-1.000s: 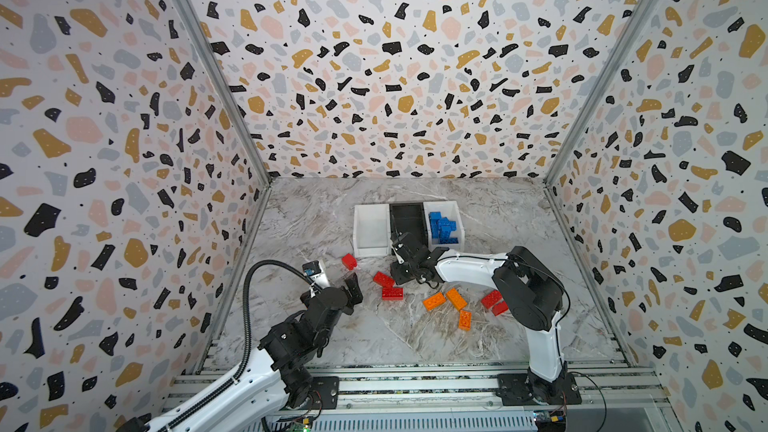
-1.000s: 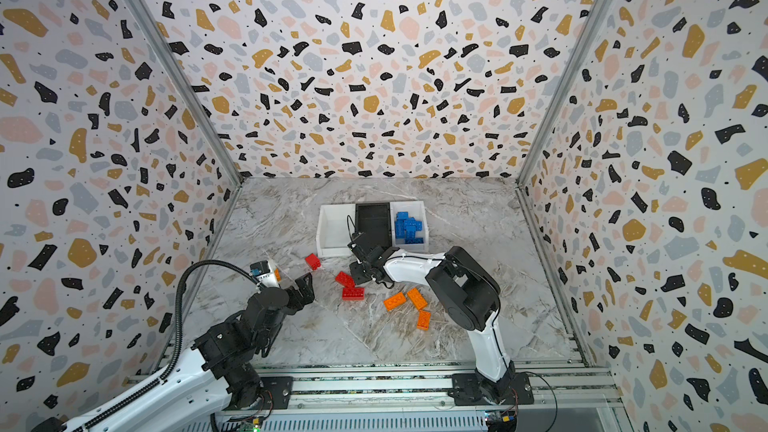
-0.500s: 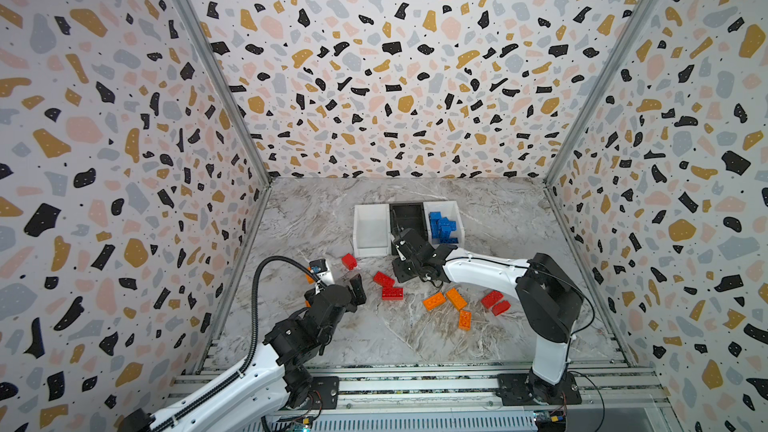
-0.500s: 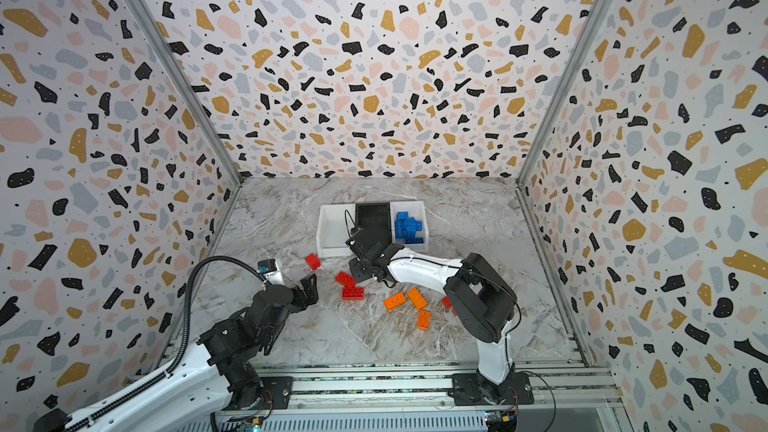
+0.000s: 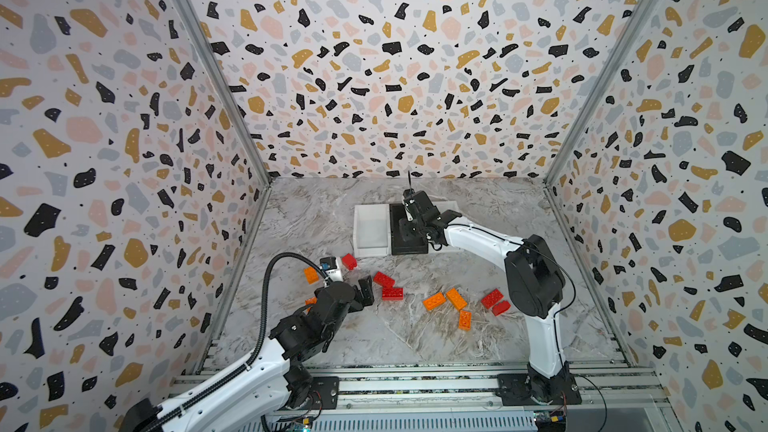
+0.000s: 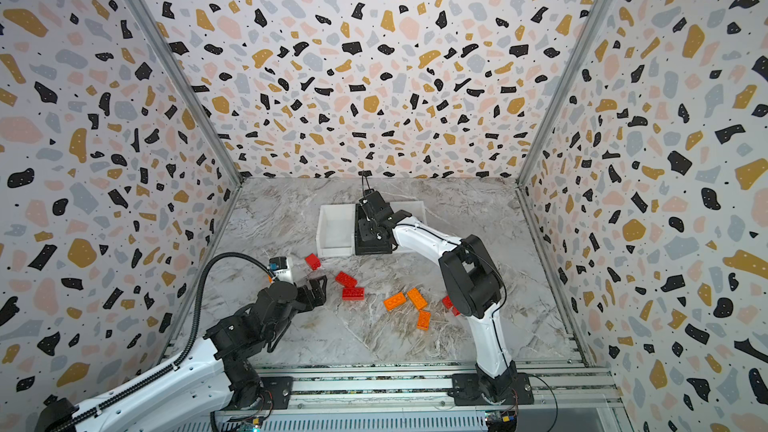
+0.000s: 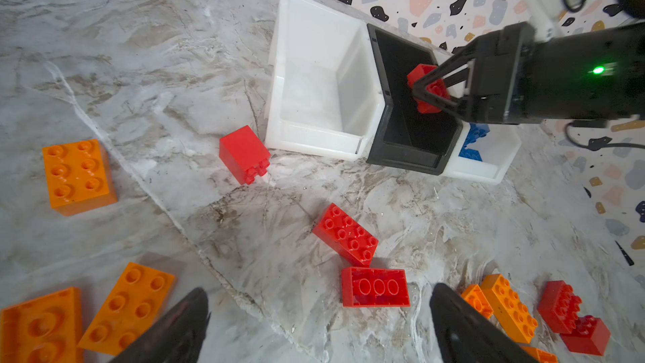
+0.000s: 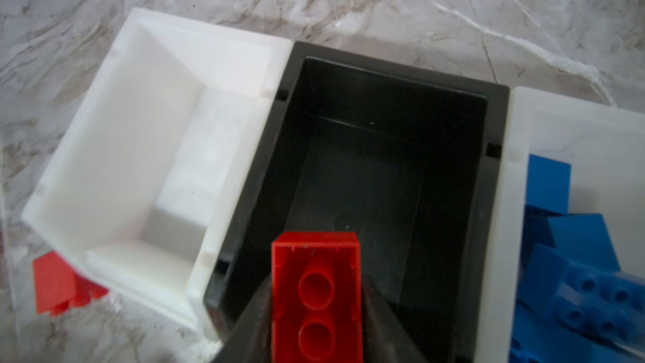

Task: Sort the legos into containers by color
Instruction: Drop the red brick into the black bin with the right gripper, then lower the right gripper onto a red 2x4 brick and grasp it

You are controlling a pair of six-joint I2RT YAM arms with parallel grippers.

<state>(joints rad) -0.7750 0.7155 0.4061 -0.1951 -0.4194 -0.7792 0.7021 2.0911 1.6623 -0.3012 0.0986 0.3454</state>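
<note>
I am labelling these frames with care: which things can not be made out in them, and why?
- Blue legos: count unknown; the right arm covers them in both top views, and the picture edge cuts them in the right wrist view.
- Right gripper: whether it grips the red lego is unclear; fingers dark, blurred.

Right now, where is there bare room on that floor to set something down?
Free: the marble between the empty white bin and the left wall, and the strip between the orange bricks and the front rail. Crowded: around the red bricks.
</note>
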